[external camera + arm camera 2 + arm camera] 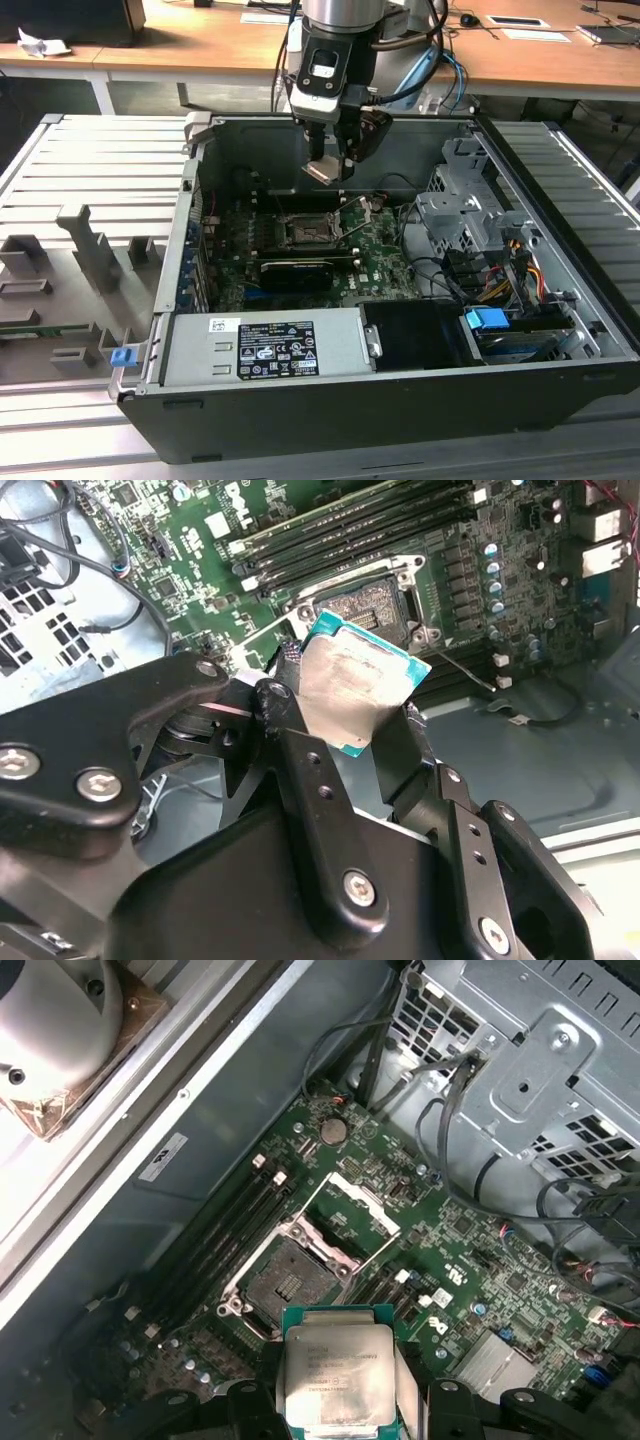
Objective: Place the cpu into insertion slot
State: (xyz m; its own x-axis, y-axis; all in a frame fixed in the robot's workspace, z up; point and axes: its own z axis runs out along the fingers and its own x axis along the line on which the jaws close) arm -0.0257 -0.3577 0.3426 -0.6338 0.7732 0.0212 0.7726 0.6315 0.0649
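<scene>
While I hover over the open computer case (400, 425), my gripper (324, 168) is closed on the chip (360, 685), pinching its edges, clear above the empty socket (290, 1278).

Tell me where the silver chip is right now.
In the exterior view the cpu hangs clamped in the jaws, in the air above the insertion slot.

cpu (338, 1378): dull silver metal top; gripper (350, 718): matt black; case (255, 148): grey sheet metal
</scene>
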